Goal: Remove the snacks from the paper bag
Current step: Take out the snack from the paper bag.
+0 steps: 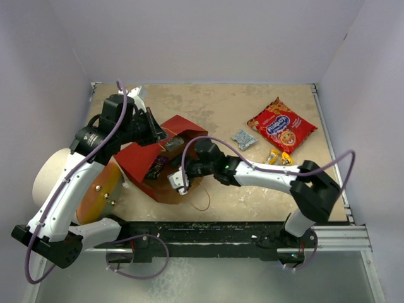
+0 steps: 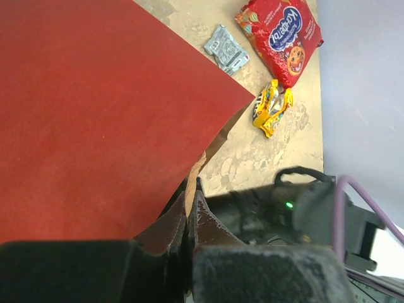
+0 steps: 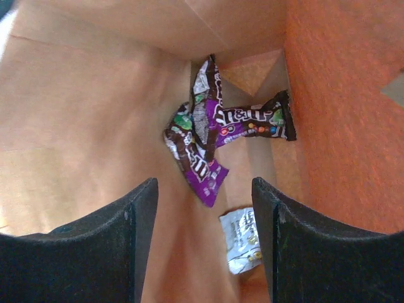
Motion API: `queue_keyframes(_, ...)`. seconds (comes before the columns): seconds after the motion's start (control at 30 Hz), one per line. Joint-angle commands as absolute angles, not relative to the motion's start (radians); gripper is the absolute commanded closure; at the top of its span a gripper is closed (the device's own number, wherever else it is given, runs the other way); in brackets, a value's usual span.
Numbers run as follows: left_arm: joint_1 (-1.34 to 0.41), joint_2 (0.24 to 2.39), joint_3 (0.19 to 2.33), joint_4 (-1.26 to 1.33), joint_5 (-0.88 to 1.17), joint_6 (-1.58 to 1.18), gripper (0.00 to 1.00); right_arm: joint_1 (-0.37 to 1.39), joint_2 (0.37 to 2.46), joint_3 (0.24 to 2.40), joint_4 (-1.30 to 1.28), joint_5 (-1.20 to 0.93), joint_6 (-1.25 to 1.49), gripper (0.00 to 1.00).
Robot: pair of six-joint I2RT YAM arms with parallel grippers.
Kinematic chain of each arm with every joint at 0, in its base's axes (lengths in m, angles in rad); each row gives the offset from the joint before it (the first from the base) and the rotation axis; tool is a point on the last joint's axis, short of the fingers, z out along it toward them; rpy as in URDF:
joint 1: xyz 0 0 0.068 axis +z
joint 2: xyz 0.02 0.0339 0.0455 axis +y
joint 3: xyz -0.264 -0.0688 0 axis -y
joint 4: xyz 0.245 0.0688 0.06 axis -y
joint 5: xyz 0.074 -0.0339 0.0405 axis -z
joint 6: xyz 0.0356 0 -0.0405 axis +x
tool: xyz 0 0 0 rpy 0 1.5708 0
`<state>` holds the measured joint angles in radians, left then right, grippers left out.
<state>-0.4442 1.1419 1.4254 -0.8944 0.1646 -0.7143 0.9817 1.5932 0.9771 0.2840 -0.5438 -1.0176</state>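
Note:
The paper bag (image 1: 136,159) lies on its side, red face up, mouth toward the right. My left gripper (image 1: 159,134) is shut on the bag's upper mouth edge and holds it up; the left wrist view shows the jaws (image 2: 188,201) pinching the brown rim beside the red face (image 2: 95,113). My right gripper (image 1: 178,182) is open inside the bag's mouth. In the right wrist view its jaws (image 3: 203,186) stand wide apart just short of three purple packets (image 3: 205,142) and a small silver-white packet (image 3: 243,241). The red cookie bag (image 1: 281,126), silver-grey packet (image 1: 243,139) and yellow-orange packet (image 1: 278,156) lie on the table.
A white cylinder (image 1: 53,173) with an orange end (image 1: 101,189) lies at the left, against the paper bag. A thin string handle (image 1: 203,203) trails on the table in front of the bag. Walls close in the table on three sides.

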Motion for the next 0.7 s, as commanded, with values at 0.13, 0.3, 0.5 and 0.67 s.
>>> queue_keyframes(0.13, -0.436, 1.128, 1.492, -0.921, 0.191, -0.714, 1.00, 0.986, 1.808, 1.165, 0.309, -0.573, -1.239, 0.39)
queue_keyframes(0.3, -0.436, 1.138, 1.510, -0.927, 0.200, -0.719, 1.00, 0.986, 1.895, 1.217, 0.281, -0.572, -1.281, 0.41)
queue_keyframes(0.5, -0.436, 1.133, 1.520, -0.938, 0.205, -0.725, 1.00, 0.986, 1.980, 1.281, 0.263, -0.574, -1.287, 0.46)
queue_keyframes(0.67, -0.436, 1.123, 1.516, -0.943, 0.210, -0.725, 1.00, 0.986, 2.038, 1.327, 0.254, -0.573, -1.280, 0.46)
